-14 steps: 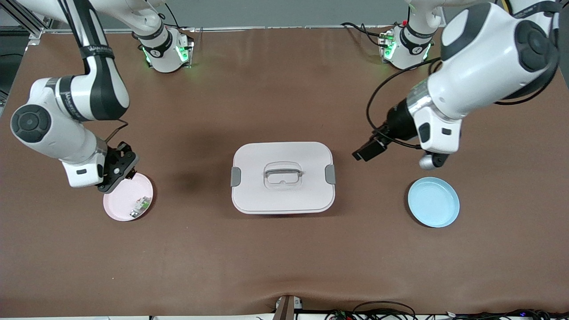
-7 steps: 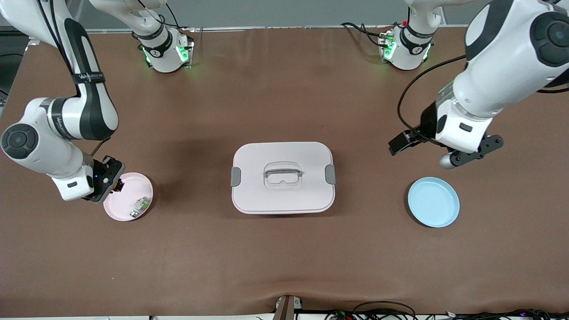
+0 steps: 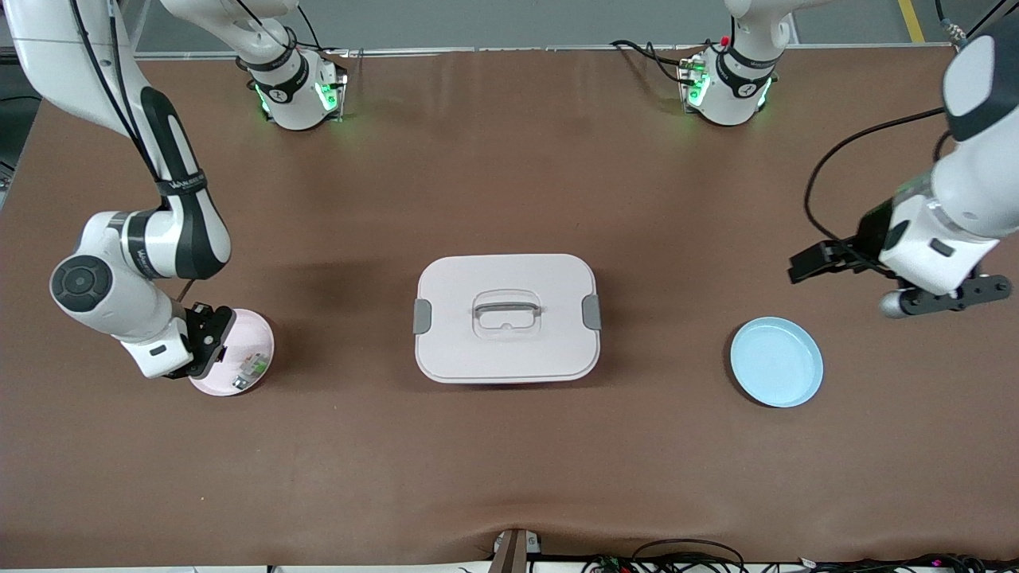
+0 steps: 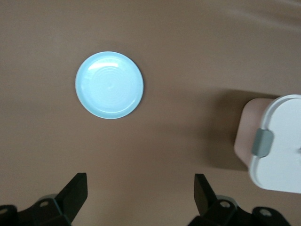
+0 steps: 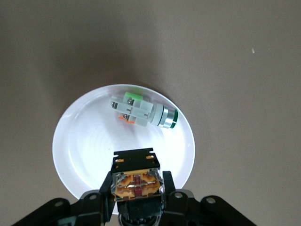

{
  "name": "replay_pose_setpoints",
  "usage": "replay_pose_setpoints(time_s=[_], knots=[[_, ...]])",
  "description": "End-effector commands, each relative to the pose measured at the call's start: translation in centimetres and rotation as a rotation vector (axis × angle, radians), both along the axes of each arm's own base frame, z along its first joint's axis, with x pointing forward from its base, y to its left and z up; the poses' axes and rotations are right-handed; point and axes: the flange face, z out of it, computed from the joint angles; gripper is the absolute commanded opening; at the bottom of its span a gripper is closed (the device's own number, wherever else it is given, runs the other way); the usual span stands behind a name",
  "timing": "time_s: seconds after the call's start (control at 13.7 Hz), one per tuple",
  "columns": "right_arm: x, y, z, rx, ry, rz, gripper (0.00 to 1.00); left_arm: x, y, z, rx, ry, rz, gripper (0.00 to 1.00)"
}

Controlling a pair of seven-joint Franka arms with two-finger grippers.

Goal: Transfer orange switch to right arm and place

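Note:
The orange switch (image 5: 135,181), a small black block with an orange face, is clamped between the fingers of my right gripper (image 5: 136,182). In the front view that right gripper (image 3: 208,341) hangs just over the pink plate (image 3: 265,338), above the plate's edge at the right arm's end of the table. The right wrist view shows the plate (image 5: 80,141) directly beneath the switch. My left gripper (image 3: 951,296) is open and holds nothing, with its fingers wide apart. It is over bare table beside the blue plate (image 3: 776,362).
A white-and-green component (image 3: 251,368) lies on the pink plate, also seen as the component (image 5: 141,110) in the right wrist view. A lidded pale box (image 3: 506,318) with grey clips stands mid-table. The left wrist view shows the blue plate (image 4: 109,84) and the box's corner (image 4: 280,141).
The left arm has swung away from the box toward its own end of the table, still open. The right gripper has come down toward the pink plate with the switch in it.

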Motion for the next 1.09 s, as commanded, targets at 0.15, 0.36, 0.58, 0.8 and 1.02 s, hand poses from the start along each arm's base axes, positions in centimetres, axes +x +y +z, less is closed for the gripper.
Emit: replay_pose_setpoints(time_s=[0.15, 0.36, 0.58, 0.8, 1.02], knots=[[0.4, -1.8, -2.5, -0.012, -0.002, 0.017, 0.0, -3.8, 3.9, 0.5, 0.055, 0.001, -0.1, 1.0], [0.2, -2.9, -5.0, -0.01, -0.008, 0.01, 0.0, -5.8, 4.5, 0.4, 0.042, -0.03, -0.073, 1.0], [0.1, -3.3, -6.0, -0.01, -0.005, 0.01, 0.0, -8.5, 3.5, -0.8, 0.041, -0.102, -0.066, 1.0], [0.0, -2.8, -6.9, -0.01, 0.009, 0.014, 0.0, -8.5, 3.5, -0.6, 0.03, -0.119, -0.07, 1.0], [-0.1, -2.6, -7.9, -0.01, 0.021, 0.018, 0.0, -8.6, 4.5, 0.0, 0.009, -0.13, -0.069, 1.0]])
